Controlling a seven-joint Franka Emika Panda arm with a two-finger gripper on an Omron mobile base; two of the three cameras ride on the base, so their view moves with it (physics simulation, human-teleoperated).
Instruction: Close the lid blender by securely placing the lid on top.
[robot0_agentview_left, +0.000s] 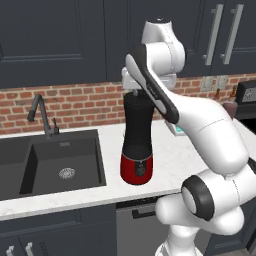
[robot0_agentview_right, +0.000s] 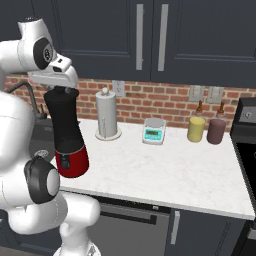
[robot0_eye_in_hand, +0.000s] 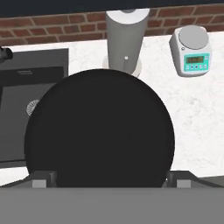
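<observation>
And here's the white arm's two-finger gripper (robot0_agentview_right: 64, 90) poised right over the top of the tall black cylindrical blender jar on its rounded red base (robot0_agentview_left: 136, 150), which stands on the white speckled counter (robot0_agentview_right: 165, 170) just right of the dark sink basin (robot0_agentview_left: 62, 162). Looking down from the hand, the flat round black lid (robot0_eye_in_hand: 99, 131) sits below, broad and dark, with one dark finger tip (robot0_eye_in_hand: 43, 179) showing at each side of it near the bottom edge. The jaws stand spread wide, the left tip just inside the edge of the disc and the right tip outside it, not pinching it. From the base cameras the lid looks seated on the jar's mouth, though the hand hides the rim there, so how snug it sits is hard to call. Behind the blender, a grey paper-towel roll on its stand (robot0_agentview_right: 107, 117) rises against the red brick backsplash (robot0_agentview_right: 150, 102), and a small white kitchen scale with a teal display (robot0_agentview_right: 154, 131) lies to its right. Farther right, a yellow canister (robot0_agentview_right: 196, 128) and a maroon canister (robot0_agentview_right: 216, 130) stand side by side.
</observation>
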